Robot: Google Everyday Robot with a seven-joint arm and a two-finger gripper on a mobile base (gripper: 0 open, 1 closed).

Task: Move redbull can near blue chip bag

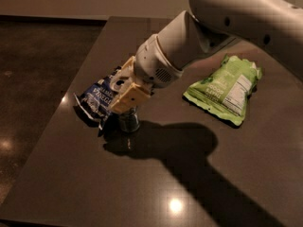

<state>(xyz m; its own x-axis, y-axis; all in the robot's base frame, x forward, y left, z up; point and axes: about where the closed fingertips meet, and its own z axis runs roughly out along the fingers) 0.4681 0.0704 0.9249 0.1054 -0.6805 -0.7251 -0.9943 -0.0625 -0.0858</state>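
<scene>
Risk lay mostly in how crowded the left part of the table (203,183) was. The redbull can (129,122) stood upright on the table just beside the blue chip bag (96,98), so the placing looked nearly finished. The gripper (126,107) sat directly over the can's top, and its cream-coloured body hid the upper half of the can. I could not tell whether the gripper clasped the can or was already loose of it.

That uncertainty mattered. If the grip was on and the arm (189,41) pulled away sideways rather than straight up, such a slim, tall can would probably tip. Once down it could roll toward the table's left edge, which was near. If the can's base rested on the wrinkled foil edge of the bag, which the shadow there hid, it might lean or wobble once it was left alone.

The gripper also hung over the bag's right end, so a careless retreat could snag the foil and drag the bag off. The light green snack bag (225,89) lay well apart to the right and posed no trouble.
</scene>
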